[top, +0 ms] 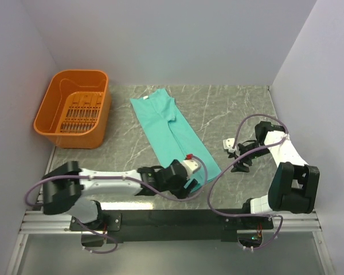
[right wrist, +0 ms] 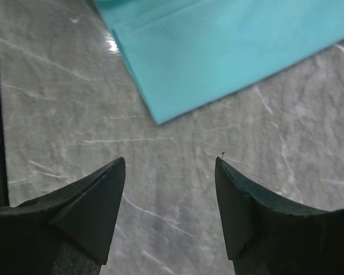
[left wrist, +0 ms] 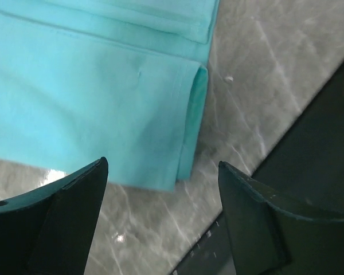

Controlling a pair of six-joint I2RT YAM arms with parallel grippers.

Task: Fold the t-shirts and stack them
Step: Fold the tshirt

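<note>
The left fingers (left wrist: 74, 197) and right fingers (right wrist: 86, 200) are spread wide, empty. If only the top layer of the t-shirt (left wrist: 103, 103) is pinched, the fold is likely undone.

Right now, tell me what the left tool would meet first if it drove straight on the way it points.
Most likely the t-shirt: its folded near corner lies right between the open left tool's tips, with the table beneath it. Depth is unclear.
</note>
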